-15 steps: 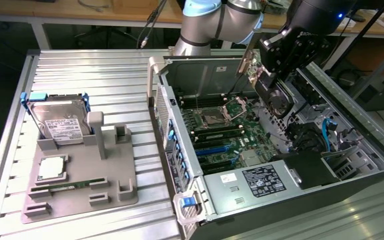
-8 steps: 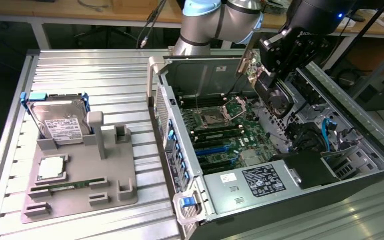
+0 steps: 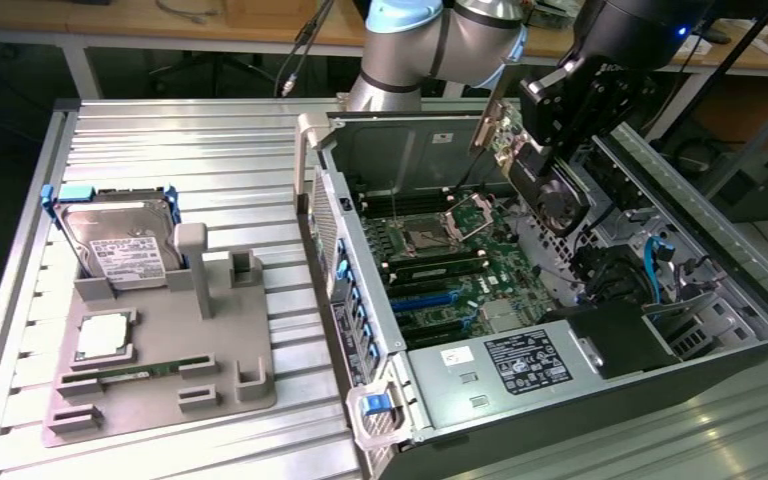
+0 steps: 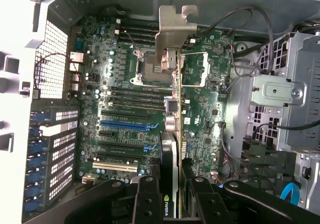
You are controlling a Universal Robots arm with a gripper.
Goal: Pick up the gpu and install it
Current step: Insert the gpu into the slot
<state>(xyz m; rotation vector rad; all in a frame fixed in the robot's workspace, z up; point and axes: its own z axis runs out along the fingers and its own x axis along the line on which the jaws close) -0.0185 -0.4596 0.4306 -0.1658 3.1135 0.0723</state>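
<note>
While the gripper [image 3: 542, 150] has its jaws clamped on the gpu [image 3: 558, 200], the card hangs over the motherboard [image 3: 458, 275] of the open computer case [image 3: 411, 140], near the CPU socket [image 3: 435, 238]. Outside, hard drive [image 3: 120, 245] and memory stick [image 3: 144, 370] rest on a grey holder [image 3: 231, 345].

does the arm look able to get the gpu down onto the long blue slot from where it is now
Probably yes: the gripper holds the gpu edge-on over the open case, and nothing lies across the blue slot on the motherboard.
</note>
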